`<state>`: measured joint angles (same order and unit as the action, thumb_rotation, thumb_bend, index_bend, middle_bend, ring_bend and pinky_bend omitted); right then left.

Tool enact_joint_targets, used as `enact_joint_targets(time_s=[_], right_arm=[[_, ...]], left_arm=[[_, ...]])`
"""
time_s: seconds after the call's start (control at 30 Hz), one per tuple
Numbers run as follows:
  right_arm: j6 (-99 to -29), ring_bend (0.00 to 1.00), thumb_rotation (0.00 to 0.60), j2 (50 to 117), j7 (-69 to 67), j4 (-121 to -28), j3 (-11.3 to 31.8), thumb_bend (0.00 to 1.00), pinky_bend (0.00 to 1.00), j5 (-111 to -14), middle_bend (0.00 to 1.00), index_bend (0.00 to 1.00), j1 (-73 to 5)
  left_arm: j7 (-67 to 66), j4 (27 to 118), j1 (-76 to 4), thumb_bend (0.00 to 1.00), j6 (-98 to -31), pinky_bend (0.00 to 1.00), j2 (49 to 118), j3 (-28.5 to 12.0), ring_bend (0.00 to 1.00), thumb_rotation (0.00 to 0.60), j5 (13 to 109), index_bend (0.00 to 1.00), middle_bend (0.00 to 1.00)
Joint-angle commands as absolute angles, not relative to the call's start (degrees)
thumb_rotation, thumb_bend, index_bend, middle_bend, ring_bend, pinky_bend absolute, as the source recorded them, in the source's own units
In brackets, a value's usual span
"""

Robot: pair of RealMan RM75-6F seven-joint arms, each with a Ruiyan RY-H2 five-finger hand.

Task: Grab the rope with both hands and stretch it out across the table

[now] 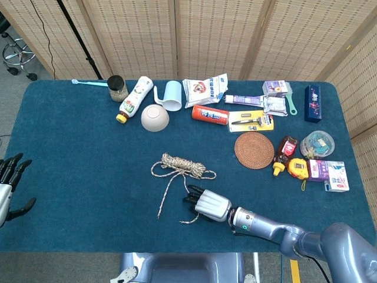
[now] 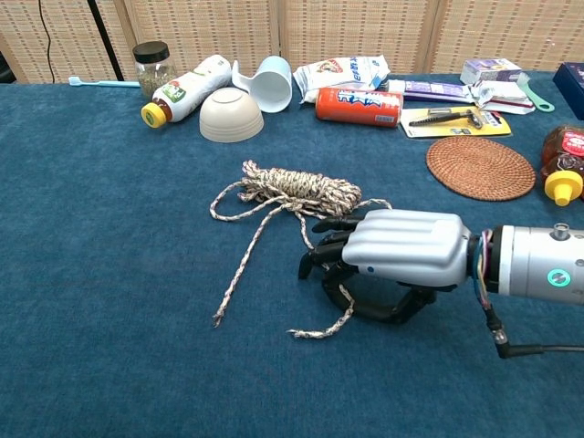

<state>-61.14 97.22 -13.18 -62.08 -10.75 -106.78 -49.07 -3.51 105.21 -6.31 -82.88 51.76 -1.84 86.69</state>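
Observation:
A speckled beige rope [image 1: 179, 163] lies coiled near the table's middle, with two loose tails running toward the front edge. In the chest view the coil [image 2: 297, 190] sits just behind my right hand [image 2: 401, 248]. That hand lies palm down on the cloth, its dark fingers curled around one tail, whose frayed end [image 2: 315, 331] sticks out to the left below it. The head view shows the same right hand [image 1: 209, 204] just in front of the coil. My left hand [image 1: 9, 188] hangs open off the table's left edge, far from the rope, holding nothing.
Along the back stand a jar [image 1: 117, 87], a lying bottle [image 1: 134, 97], a bowl [image 1: 155, 117], a tipped cup [image 1: 172, 95], a snack bag [image 1: 204, 89] and a red can [image 1: 210, 114]. A woven coaster [image 1: 254, 150] and small boxes lie to the right.

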Motion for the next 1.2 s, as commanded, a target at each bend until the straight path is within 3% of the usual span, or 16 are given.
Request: enact_joint_targets(time_s=[0.03, 0.5, 0.97, 1.2], right_arm=[[-61.6, 0.22, 0.600, 96.8, -12.8, -62.9, -10.5, 0.58, 0.00, -106.4, 0.33, 0.58, -48.7], [-63.1, 0.24, 0.600, 96.0, -13.1, -64.9, -8.7, 0.60, 0.00, -103.7, 0.34, 0.59, -46.9], [-65.3, 0.25, 0.600, 95.1, -13.2, -66.3, -6.5, 0.61, 0.00, -100.5, 0.34, 0.60, -44.1], [-65.9, 0.25, 0.600, 94.6, -12.3, -67.5, -6.1, 0.61, 0.00, -99.6, 0.34, 0.60, -42.8]], left_arm=[[-4.1, 105.1, -6.9, 0.24, -83.0, 0.00, 51.3, -2.1, 0.00, 0.600, 87.9, 0.10, 0.00], [-3.3, 104.5, -9.2, 0.24, -80.3, 0.00, 51.1, -1.3, 0.00, 0.600, 91.5, 0.11, 0.00], [-2.0, 98.6, -16.9, 0.24, -72.7, 0.00, 53.1, 0.1, 0.00, 0.600, 101.0, 0.26, 0.04], [-1.7, 95.9, -22.9, 0.26, -67.0, 0.00, 56.2, 0.7, 0.00, 0.600, 106.3, 0.33, 0.00]])
